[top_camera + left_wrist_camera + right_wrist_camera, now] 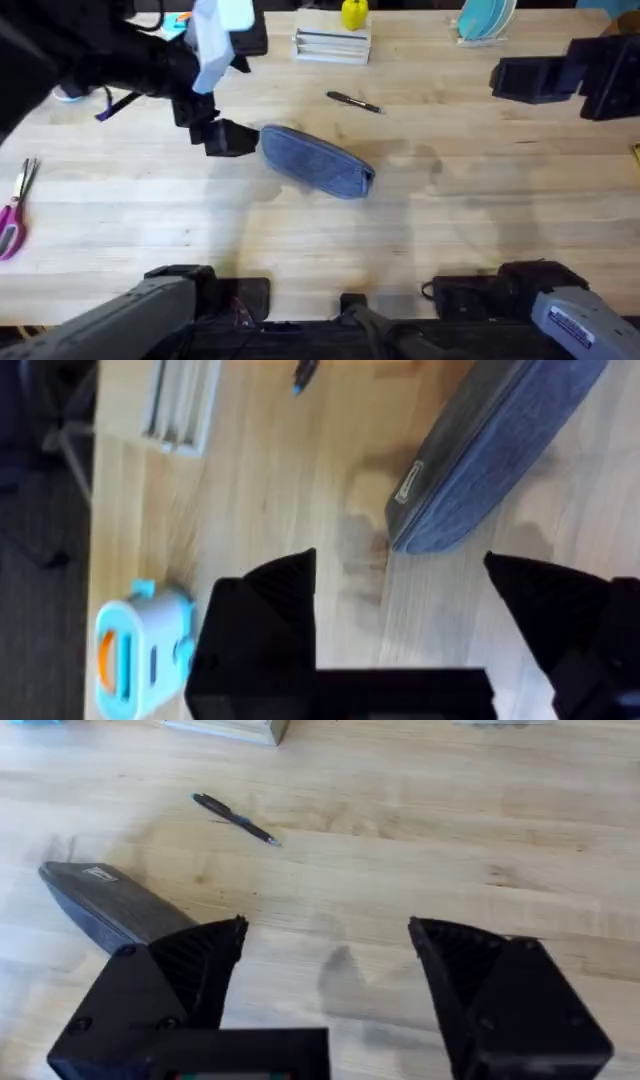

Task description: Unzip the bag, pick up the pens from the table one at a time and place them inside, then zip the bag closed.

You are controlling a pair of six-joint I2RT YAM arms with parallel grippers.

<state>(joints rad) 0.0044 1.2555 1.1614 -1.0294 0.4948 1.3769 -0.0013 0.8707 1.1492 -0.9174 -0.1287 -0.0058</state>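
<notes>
The blue-grey bag (315,162) lies slanted in the middle of the table (450,220) and looks closed. Its near end (480,450), with a small label, lies just ahead of my left gripper (400,575), which is open. In the overhead view the left gripper (222,135) sits right beside the bag's left end. One dark pen (353,101) lies behind the bag, also seen as the pen (235,818) in the right wrist view. My right gripper (503,78) hovers far to the right, open (325,935) and empty, with the bag (110,905) off to its side.
Pink-handled scissors (14,212) lie at the table's left edge. A flat white box (332,45), a yellow object (354,13) and teal plates (485,18) stand along the back. A blue and white gadget (140,650) sits beside the left gripper.
</notes>
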